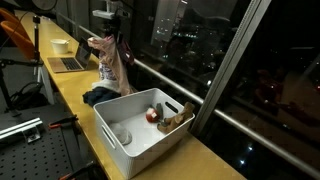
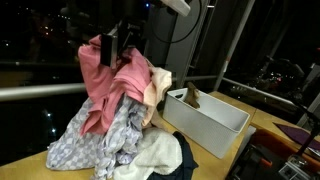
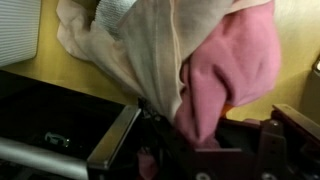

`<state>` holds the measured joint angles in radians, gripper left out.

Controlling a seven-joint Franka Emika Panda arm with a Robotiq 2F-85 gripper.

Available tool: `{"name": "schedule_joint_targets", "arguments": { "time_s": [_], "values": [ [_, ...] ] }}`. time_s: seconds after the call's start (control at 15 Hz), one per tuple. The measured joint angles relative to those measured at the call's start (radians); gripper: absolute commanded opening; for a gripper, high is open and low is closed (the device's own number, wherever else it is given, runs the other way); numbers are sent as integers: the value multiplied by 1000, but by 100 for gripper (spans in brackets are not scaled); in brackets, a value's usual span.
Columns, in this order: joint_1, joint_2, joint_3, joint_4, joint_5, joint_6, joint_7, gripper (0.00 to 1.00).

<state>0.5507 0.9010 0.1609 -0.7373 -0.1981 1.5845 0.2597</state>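
A long wooden counter (image 1: 65, 95) carries a white bin (image 1: 118, 142). Just beside the bin hangs a bundle of clothes (image 2: 115, 95), pink, cream and patterned, and its lower end may be touching a dark cloth (image 1: 100, 97) on the counter. The gripper (image 2: 122, 45) is pinched tight on the bundle's top.

your black claw (image 2: 122, 42) carries a pink garment (image 2: 98, 75), with a pale cream cloth (image 2: 160, 88) beside it. under them you see a grey-and-white checked cloth (image 2: 105, 140) and a plain white cloth (image 2: 150, 155). the dark navy cloth (image 1: 100, 96) lies on your yellow wood surface (image 1: 70, 85). the bin (image 1: 118, 135) is white, with 1 red item (image 1: 152, 115) and 1 brown item (image 1: 180, 112) inside.
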Motion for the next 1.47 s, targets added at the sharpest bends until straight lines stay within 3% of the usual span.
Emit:
{"name": "schedule_joint_targets", "arguments": {
  "time_s": [0.2,0.73,1.07,1.13,1.27,1.47],
  "values": [
    [-4,30,-3,21,7,-17,1,0],
    [-108,93,3,-12,80,-16,-12,0],
    [-124,133,12,-50,114,-16,-44,0],
    [-125,138,12,-58,118,-16,-52,25],
    [-126,147,13,-70,126,-16,-66,33],
    [-132,149,14,-86,136,-17,-79,55]
  ]
}}
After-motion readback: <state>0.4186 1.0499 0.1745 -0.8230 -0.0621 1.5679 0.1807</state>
